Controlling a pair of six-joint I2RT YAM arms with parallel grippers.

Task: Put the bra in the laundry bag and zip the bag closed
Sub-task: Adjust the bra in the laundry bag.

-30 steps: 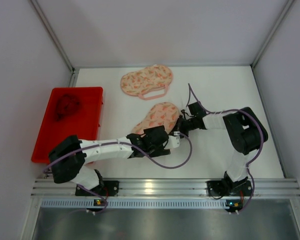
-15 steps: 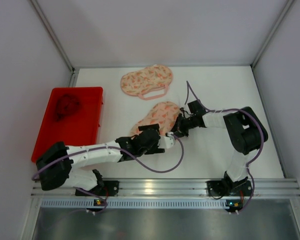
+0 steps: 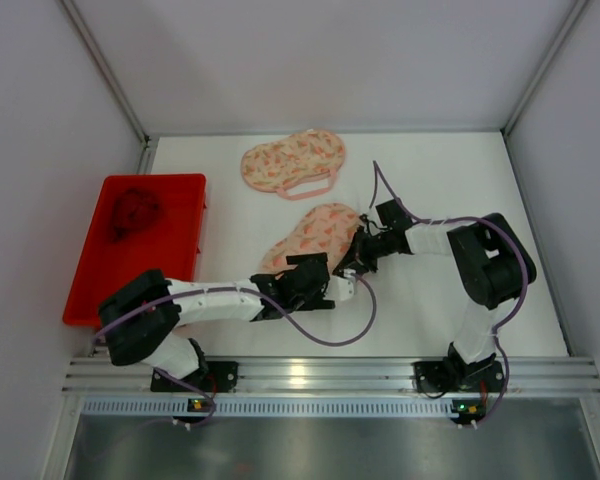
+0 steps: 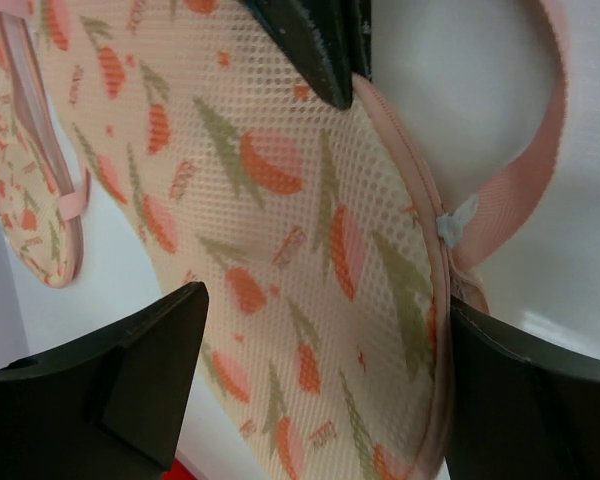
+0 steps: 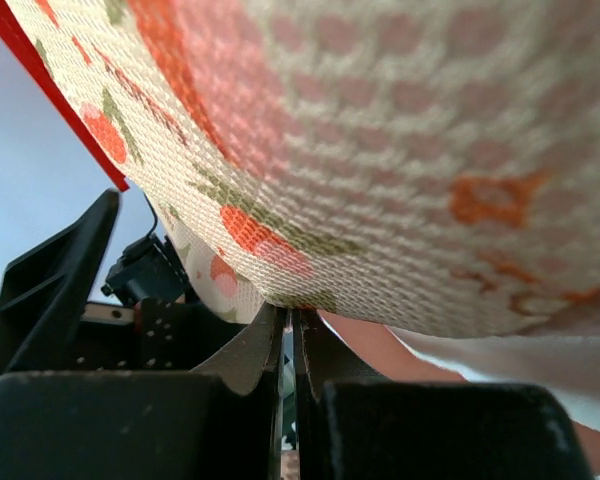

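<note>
At the left, the red plastic tray (image 3: 170, 255) holds the crumpled dark red bra (image 3: 132, 212), well apart from either bag and not yet bagged. The left pincer (image 3: 332, 285) hangs with its jaws wide apart over the near end of the peach mesh laundry bag with an orange leaf print (image 3: 315, 232), gripping nothing. A 2nd bag of the same print (image 3: 293, 162) lies flat further back on the white surface (image 3: 430, 320). To the right, the right pincer (image 3: 353, 262) is closed, seemingly pinching the near bag's rim. That thin pinch could slip if the left pulls hard. The left could also catch both mesh layers, keeping the mouth shut. With both arms busy here, nothing can fetch the bra.
</note>
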